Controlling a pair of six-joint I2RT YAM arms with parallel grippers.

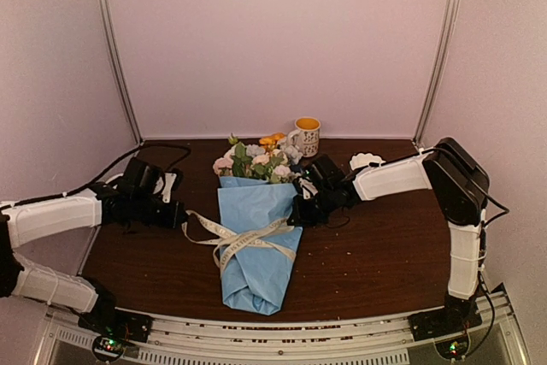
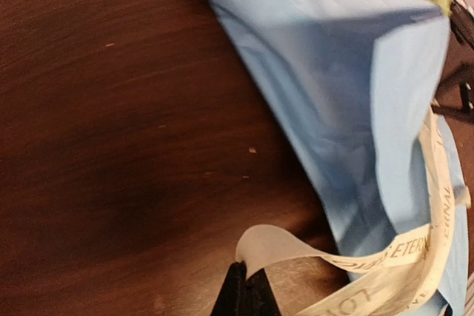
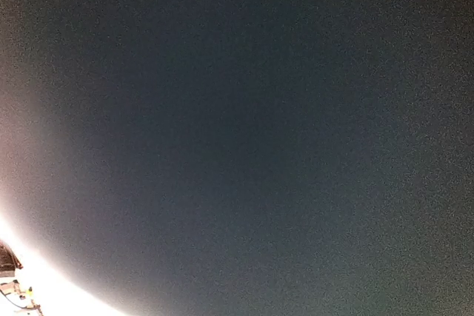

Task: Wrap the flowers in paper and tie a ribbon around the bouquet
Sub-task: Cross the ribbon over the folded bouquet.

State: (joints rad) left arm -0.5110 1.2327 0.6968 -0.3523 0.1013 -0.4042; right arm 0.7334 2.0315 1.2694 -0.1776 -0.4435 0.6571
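Note:
The bouquet lies in the middle of the table: pastel flowers [image 1: 256, 161] stick out of the far end of a cone of light blue paper [image 1: 252, 267]. The cream ribbon [image 1: 246, 241] with dark lettering crosses the cone. My left gripper [image 1: 181, 214] is to the left of the cone, shut on one end of the ribbon [image 2: 275, 248], with the black fingertips [image 2: 238, 290] pinched together well above the wood. My right gripper [image 1: 299, 211] is against the cone's right edge. Its wrist view is almost all dark, so its fingers are hidden, and I cannot tell whether it holds anything.
A white mug with an orange inside [image 1: 306, 135] stands behind the flowers near the back wall. A small white object [image 1: 365, 161] lies to the right of it, by the right arm. The brown table [image 1: 385, 254] ends at a metal rail in front.

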